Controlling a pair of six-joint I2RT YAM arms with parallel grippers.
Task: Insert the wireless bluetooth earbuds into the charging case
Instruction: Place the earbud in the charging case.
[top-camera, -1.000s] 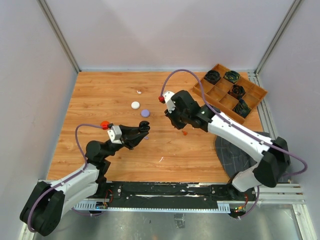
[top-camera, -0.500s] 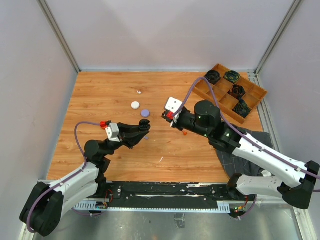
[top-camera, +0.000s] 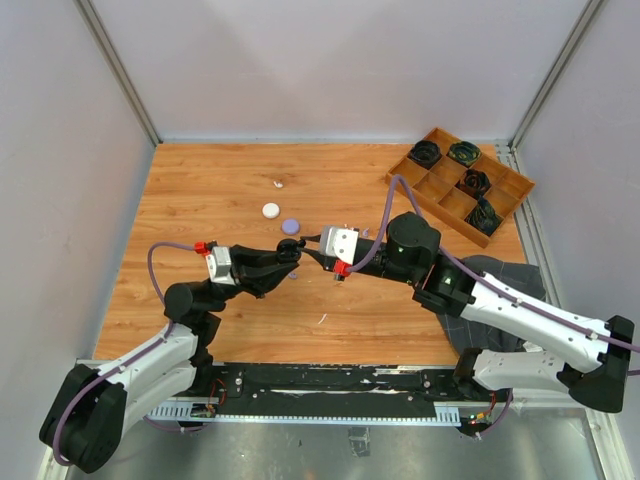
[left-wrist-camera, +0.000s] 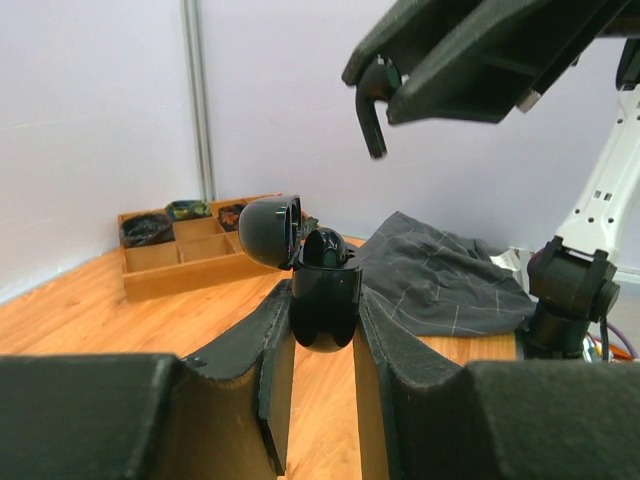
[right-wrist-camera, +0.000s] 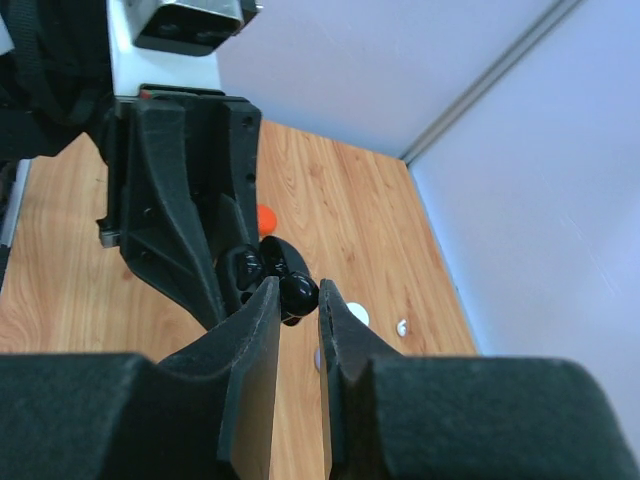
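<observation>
1. The right gripper (top-camera: 312, 252) has swung left from mid-table and now sits just right of the left gripper (top-camera: 287, 256)
2. Its black earbud (left-wrist-camera: 371, 118) now hangs close above the open charging case (left-wrist-camera: 325, 300)
3. The right arm (top-camera: 500, 305) has risen, stretched leftward
4. The left gripper has risen slightly

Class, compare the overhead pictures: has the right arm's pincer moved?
Yes. The right pincer, pinching a black earbud, has swung left, away from the brown wooden compartment tray, towards the open black charging case in the left pincer.
</observation>
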